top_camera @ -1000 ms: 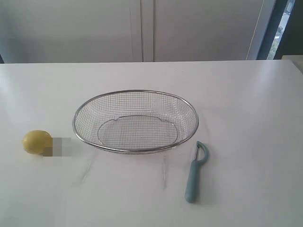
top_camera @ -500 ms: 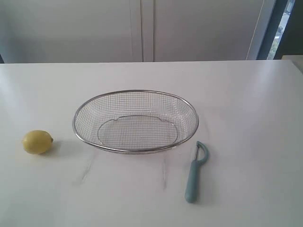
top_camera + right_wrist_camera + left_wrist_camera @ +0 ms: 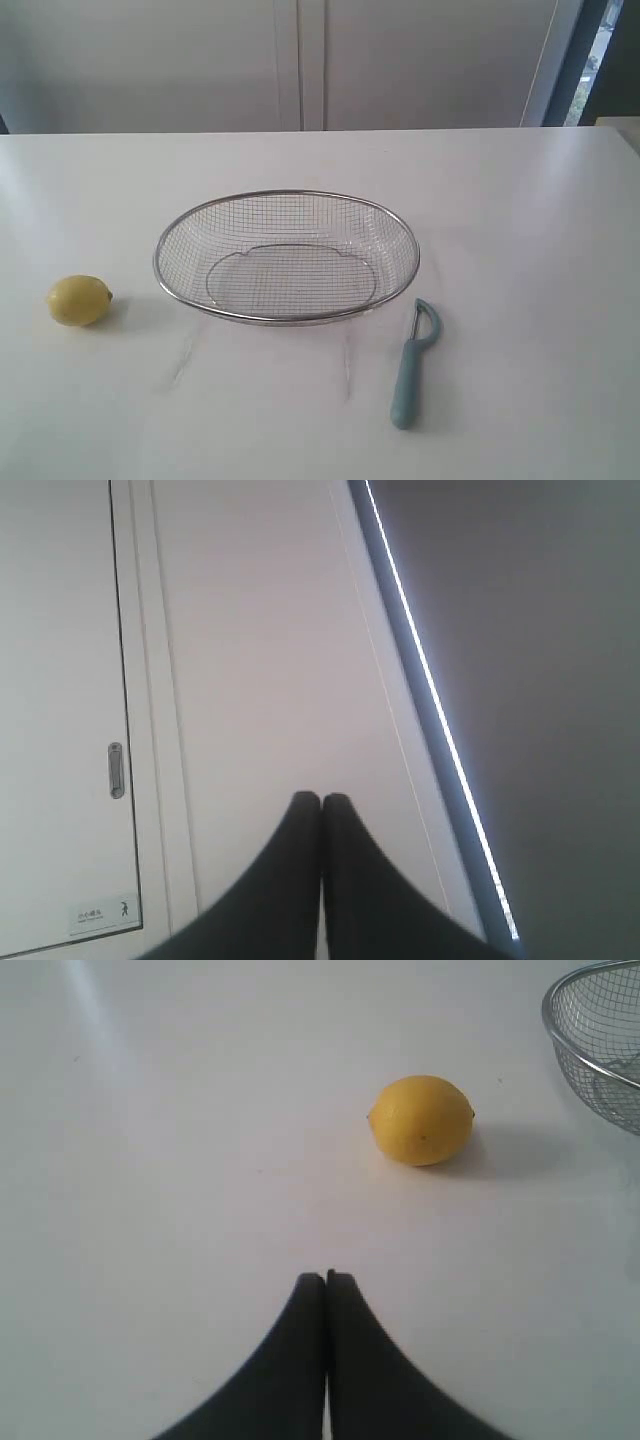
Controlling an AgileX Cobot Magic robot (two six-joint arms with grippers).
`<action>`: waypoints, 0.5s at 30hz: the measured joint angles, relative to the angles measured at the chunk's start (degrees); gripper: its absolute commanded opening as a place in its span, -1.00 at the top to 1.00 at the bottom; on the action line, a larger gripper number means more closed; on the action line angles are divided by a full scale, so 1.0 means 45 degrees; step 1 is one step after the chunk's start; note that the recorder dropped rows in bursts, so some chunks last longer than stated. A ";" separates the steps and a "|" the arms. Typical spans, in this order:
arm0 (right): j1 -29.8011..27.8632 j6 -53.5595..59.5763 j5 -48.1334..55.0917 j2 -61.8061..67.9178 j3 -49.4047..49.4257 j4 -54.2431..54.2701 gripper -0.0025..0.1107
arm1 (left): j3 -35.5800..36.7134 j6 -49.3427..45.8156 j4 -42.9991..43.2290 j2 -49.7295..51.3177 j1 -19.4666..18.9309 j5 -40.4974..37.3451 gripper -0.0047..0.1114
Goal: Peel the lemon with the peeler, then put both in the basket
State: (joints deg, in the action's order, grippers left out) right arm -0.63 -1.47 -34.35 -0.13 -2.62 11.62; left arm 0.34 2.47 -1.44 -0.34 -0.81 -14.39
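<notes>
Tips of the left gripper (image 3: 326,1278) are pressed together on nothing, aimed toward the lemon (image 3: 421,1119) on the table (image 3: 520,220) left of the basket (image 3: 287,320); the right gripper (image 3: 321,798), likewise clenched and empty, faces a cupboard door (image 3: 60,680). Nothing seems begun: next each must open and reach, right for the peeler (image 3: 410,368) beside the basket; neither arm shows in the exterior view

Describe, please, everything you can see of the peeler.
The peeler is slim: a pale teal-blue handle, seemingly plastic, and a curved metal blade head. It lies flat on the white table, head toward the wire basket, just clear of its rim, handle toward the camera. Nothing else touches it.
</notes>
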 measured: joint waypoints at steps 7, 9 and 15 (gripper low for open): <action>0.0000 -0.0544 0.1018 0.0943 -0.1569 -0.0011 0.96 | 0.0000 0.0000 0.0000 0.0000 0.0000 0.0000 0.92; 0.0000 -0.0883 0.1040 0.1215 -0.1882 -0.0268 0.96 | 0.0000 0.0000 0.0000 0.0000 0.0000 0.0000 0.92; 0.0000 -0.1143 0.2324 0.2334 -0.2870 -0.1704 0.96 | 0.0000 0.0000 0.0000 0.0000 0.0000 0.0000 0.92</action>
State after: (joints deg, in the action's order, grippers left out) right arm -0.63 -6.62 -23.90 10.37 -15.54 3.95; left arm 0.34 2.47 -1.44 -0.34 -0.81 -14.39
